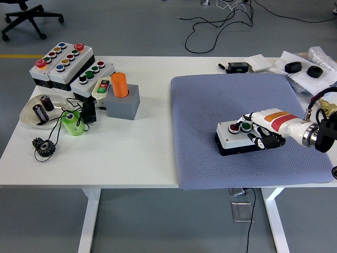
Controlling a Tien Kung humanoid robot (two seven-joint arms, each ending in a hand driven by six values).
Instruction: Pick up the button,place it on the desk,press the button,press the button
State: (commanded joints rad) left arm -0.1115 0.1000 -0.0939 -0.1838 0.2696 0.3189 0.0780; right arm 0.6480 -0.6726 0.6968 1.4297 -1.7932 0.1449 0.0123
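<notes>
**My right hand on the three-button box, blue-grey mat**

The small white three-button control box with a black base [236, 138] lies flat on the blue-grey textured mat [221, 100], near the mat's middle. Its top face carries a red round button [233, 127] on the left and a green round button [245, 126] just beside it on the right. My right hand, white-shelled with an orange-red band and black fingers [266, 132], comes in from the right edge and lies against the box's right end. My black fingers [261, 141] are curled around the box's near right corner, and the white upper part of the hand reaches past the green button to the red one; whether a fingertip actually presses it I cannot tell.

The mat covers the right half of the white tabletop [142, 153]. On the left half, well apart from the box, stand a grey block holding an orange cylinder [122, 96], a cluster of larger white multi-button control boxes [66, 66], a shallow white dish holding dark cylindrical parts [38, 112], a light green cup-shaped object [70, 123] and a small black gear [43, 146]. At the far right corner lie white papers and black round objects [301, 67].
</notes>
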